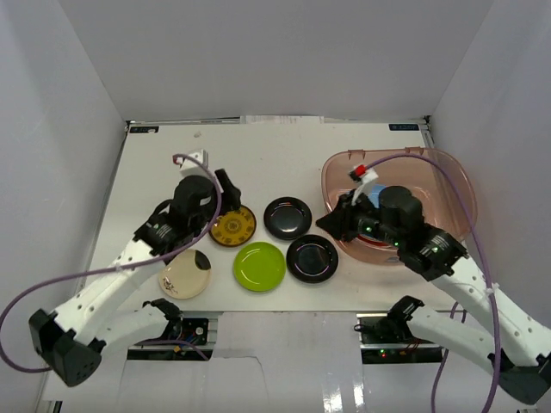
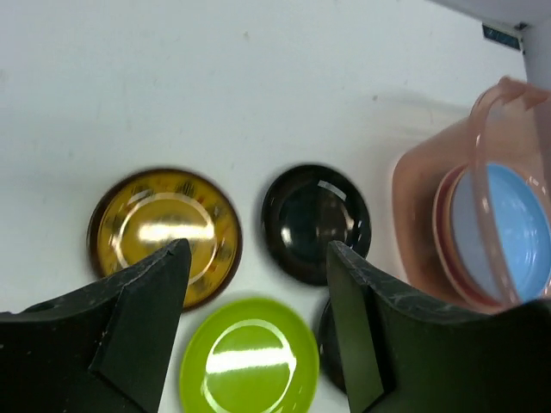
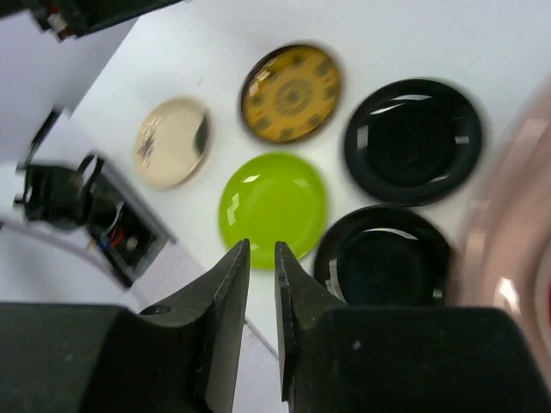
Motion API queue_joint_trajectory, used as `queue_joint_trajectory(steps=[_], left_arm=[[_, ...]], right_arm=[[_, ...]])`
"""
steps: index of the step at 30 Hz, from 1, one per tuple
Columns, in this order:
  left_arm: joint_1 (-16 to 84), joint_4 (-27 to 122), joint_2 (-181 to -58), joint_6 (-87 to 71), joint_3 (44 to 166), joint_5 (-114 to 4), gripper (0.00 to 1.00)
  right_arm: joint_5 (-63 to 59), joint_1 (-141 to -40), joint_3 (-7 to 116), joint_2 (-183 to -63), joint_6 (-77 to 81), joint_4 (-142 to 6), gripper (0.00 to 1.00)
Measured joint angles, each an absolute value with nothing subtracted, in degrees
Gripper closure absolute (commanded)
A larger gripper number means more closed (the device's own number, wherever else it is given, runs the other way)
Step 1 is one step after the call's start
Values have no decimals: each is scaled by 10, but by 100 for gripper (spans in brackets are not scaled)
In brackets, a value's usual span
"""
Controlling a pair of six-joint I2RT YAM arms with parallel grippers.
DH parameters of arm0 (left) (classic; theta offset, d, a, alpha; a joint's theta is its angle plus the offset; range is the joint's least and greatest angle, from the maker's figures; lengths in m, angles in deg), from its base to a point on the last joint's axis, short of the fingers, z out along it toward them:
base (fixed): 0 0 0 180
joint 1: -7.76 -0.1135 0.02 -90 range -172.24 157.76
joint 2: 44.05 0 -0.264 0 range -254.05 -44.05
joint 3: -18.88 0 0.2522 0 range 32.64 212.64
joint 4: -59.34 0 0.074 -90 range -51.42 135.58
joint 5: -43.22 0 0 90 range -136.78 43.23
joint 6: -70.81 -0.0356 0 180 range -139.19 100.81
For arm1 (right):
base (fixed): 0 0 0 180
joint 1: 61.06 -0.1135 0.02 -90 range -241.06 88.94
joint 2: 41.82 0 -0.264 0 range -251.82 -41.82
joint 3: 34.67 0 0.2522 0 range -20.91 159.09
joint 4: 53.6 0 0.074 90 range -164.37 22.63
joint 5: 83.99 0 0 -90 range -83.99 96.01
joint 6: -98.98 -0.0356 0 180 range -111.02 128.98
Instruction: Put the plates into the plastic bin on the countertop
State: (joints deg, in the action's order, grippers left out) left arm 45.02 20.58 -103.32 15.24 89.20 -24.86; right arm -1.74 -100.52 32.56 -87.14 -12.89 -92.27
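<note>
White walls all round, white countertop (image 1: 172, 163), and five plates lie out in a cluster at the near middle. The plastic bin (image 1: 439, 176) sits at the right, with a light blue plate (image 2: 508, 232) and at least one more stacked inside.

Left gripper (image 1: 225, 191) hangs right over the yellow-brown patterned plate (image 1: 232, 227), jaws spread wide and holding nothing. In its wrist view that plate lies under the left finger, the far black plate (image 1: 287, 218) sits by the right finger, and the lime green plate (image 1: 259, 266) is between and nearer. The cream plate (image 1: 185, 275) is nearest the left arm's base.

Right gripper (image 1: 330, 222) reaches out over the bin's left rim, pointing at the cluster. Its fingers are pinched to a thin slit with nothing in it. Just beside and below it is the near black plate (image 1: 312, 258), close to the bin wall.

So by my reading, the black pair belongs to the right arm, and that gripper must open before it can take a rim. The patterned plate falls to the left arm, which has the longer carry rightward.
</note>
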Motion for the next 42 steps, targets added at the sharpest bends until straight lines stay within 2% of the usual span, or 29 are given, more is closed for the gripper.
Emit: queue_joint_trajectory(steps=[1,4,5,8,14,19,23,28,35,38,41,42], left_arm=[[451,187,-998,161,864,-247,27],[452,131,-905,202,798,-247,31],[452,108,-876,215,779,-248,33],[452,48,-824,246,750,-253,33],[452,-29,-804,301,734,-299,32],[452,-79,-817,343,717,-336,32],[452,-78,-782,364,687,-357,32],[452,-30,-742,384,649,-358,30],[452,57,-817,392,632,-322,30],[452,87,-861,385,634,-303,30],[452,114,-892,373,635,-290,30],[452,123,-900,370,635,-285,30]], right_arm=[[-11,-1047,327,-890,-129,-917,74],[84,-1196,337,-962,-127,-895,63],[112,-1238,338,-989,-132,-884,55],[185,-1313,318,-1047,-170,-837,45],[324,-1420,178,-1083,-325,-713,34],[398,-1460,81,-1079,-500,-634,37],[435,-1465,19,-1082,-629,-612,40],[467,-1467,19,-1138,-741,-598,43],[484,-1447,28,-1200,-822,-563,48],[480,-1428,28,-1234,-842,-516,53],[476,-1416,30,-1271,-853,-463,62],[476,-1412,34,-1286,-854,-445,72]])
